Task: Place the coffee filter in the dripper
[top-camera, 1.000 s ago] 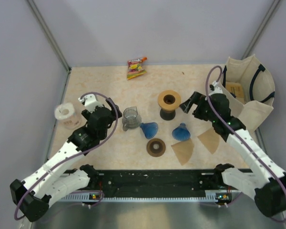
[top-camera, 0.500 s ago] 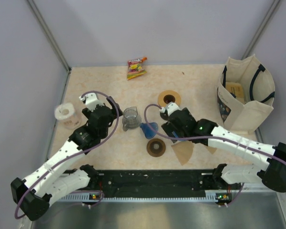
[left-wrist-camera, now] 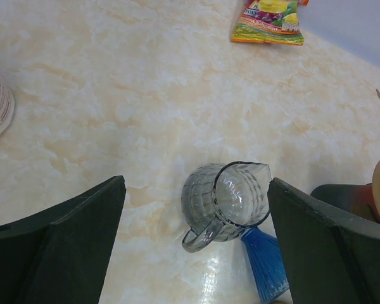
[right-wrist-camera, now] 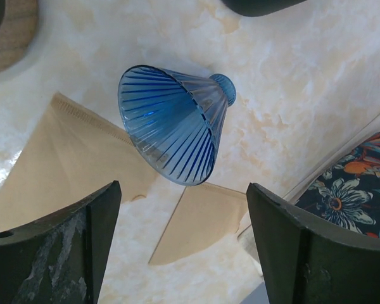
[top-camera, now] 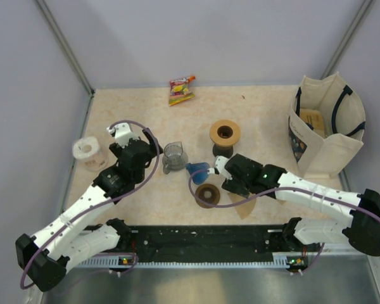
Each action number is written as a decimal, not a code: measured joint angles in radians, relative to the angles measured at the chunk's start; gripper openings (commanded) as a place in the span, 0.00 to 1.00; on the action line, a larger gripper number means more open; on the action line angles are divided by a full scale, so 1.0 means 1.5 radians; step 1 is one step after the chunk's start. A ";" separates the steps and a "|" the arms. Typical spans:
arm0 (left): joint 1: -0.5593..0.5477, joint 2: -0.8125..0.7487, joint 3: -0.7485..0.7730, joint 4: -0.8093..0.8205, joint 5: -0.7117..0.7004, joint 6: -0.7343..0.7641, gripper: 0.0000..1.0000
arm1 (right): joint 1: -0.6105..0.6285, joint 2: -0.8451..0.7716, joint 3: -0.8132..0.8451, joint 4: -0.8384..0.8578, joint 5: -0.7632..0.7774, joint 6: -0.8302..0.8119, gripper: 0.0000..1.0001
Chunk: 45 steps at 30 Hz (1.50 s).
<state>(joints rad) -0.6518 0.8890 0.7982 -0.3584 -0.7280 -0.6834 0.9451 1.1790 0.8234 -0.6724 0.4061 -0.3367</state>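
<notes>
A blue ribbed dripper (right-wrist-camera: 174, 130) lies on its side below my right gripper (right-wrist-camera: 182, 190), which is open with nothing between its fingers. One tan coffee filter (right-wrist-camera: 69, 164) lies flat to the left of that dripper, and another coffee filter (right-wrist-camera: 209, 221) lies just under its rim. From above, my right gripper (top-camera: 231, 178) covers this dripper, and only part of one filter (top-camera: 242, 206) shows. A second blue dripper (top-camera: 198, 168) lies beside the glass pitcher (left-wrist-camera: 231, 202). My left gripper (left-wrist-camera: 196, 183) hovers open to the left of the pitcher.
A wooden-topped stand (top-camera: 225, 134) is behind the right gripper and a brown disc (top-camera: 208, 195) lies to its left. A cloth bag (top-camera: 329, 126) stands at the right edge. There is a paper roll (top-camera: 87, 152) at the left and a snack packet (top-camera: 180, 90) at the back.
My right arm has swung from beside the bag to the middle of the table, over the dripper and filters, and its jaws have narrowed a little. The left arm is still.
</notes>
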 measured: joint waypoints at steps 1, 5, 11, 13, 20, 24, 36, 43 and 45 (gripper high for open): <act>0.000 0.002 0.000 0.000 0.000 0.001 0.99 | 0.000 0.000 -0.009 0.003 0.003 -0.011 0.76; 0.000 0.005 0.000 0.000 -0.003 0.002 0.99 | 0.000 0.003 -0.043 0.037 0.016 -0.039 0.70; 0.000 0.007 -0.001 0.000 -0.004 0.002 0.99 | -0.014 0.025 -0.052 0.107 0.026 -0.056 0.61; 0.000 0.007 -0.001 0.000 -0.004 0.002 0.99 | -0.021 0.033 -0.052 0.130 0.028 -0.059 0.60; 0.000 0.007 -0.002 0.000 -0.011 0.004 0.99 | -0.035 0.048 -0.063 0.169 0.028 -0.065 0.45; 0.000 0.002 -0.003 -0.001 -0.017 0.004 0.99 | -0.039 0.055 -0.065 0.171 0.023 -0.070 0.32; 0.000 -0.008 -0.005 -0.001 -0.032 0.004 0.99 | -0.040 0.056 -0.066 0.177 0.030 -0.078 0.07; 0.000 -0.018 -0.005 -0.001 -0.036 0.004 0.99 | -0.040 0.011 -0.066 0.170 0.026 -0.077 0.00; 0.000 -0.019 -0.005 -0.001 -0.037 0.004 0.99 | -0.040 -0.017 -0.065 0.168 0.019 -0.074 0.00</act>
<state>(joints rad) -0.6518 0.8608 0.7906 -0.3595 -0.7841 -0.6781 0.8852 1.1534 0.7254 -0.4206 0.4347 -0.4480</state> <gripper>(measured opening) 0.990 0.015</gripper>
